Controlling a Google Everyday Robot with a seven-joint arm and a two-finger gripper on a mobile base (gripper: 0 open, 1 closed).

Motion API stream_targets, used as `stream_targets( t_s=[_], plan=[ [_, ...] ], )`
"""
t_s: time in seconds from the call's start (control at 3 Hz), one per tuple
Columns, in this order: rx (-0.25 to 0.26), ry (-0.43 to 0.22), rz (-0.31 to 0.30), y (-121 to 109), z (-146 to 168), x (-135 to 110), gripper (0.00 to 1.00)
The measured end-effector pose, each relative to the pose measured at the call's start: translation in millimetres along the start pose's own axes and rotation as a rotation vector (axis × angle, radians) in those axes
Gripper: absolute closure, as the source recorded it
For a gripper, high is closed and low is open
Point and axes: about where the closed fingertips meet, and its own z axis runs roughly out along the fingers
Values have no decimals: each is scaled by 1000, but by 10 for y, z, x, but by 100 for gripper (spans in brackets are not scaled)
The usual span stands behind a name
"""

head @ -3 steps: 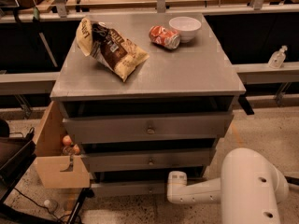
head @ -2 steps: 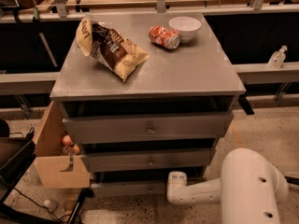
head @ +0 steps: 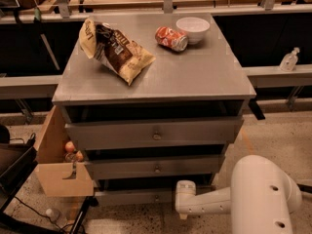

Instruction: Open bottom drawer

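The grey cabinet [head: 146, 79] has three drawers stacked under its top. The bottom drawer [head: 129, 197] is the slim lowest front just above the floor, with a small round knob [head: 157, 197] at its centre. My white arm [head: 253, 196] reaches in from the lower right. Its end with the gripper [head: 182, 199] sits right in front of the bottom drawer, just right of the knob. The wrist blocks the view of the fingertips. Above are the middle drawer [head: 156, 167] and the tall top drawer [head: 153, 133].
On the cabinet top lie a chip bag [head: 117, 50], a red soda can [head: 171, 38] and a white bowl [head: 192, 29]. A cardboard box [head: 61, 172] holding fruit stands against the cabinet's left side. A black cart [head: 14, 169] is at far left.
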Motion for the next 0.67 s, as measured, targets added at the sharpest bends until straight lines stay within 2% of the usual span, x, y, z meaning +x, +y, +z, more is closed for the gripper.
stream_targets(
  t_s=[0.33,0.67],
  plan=[
    [-2,0,0,14,8,3,41],
    [-3,1,0,22,7,5,71]
  ],
)
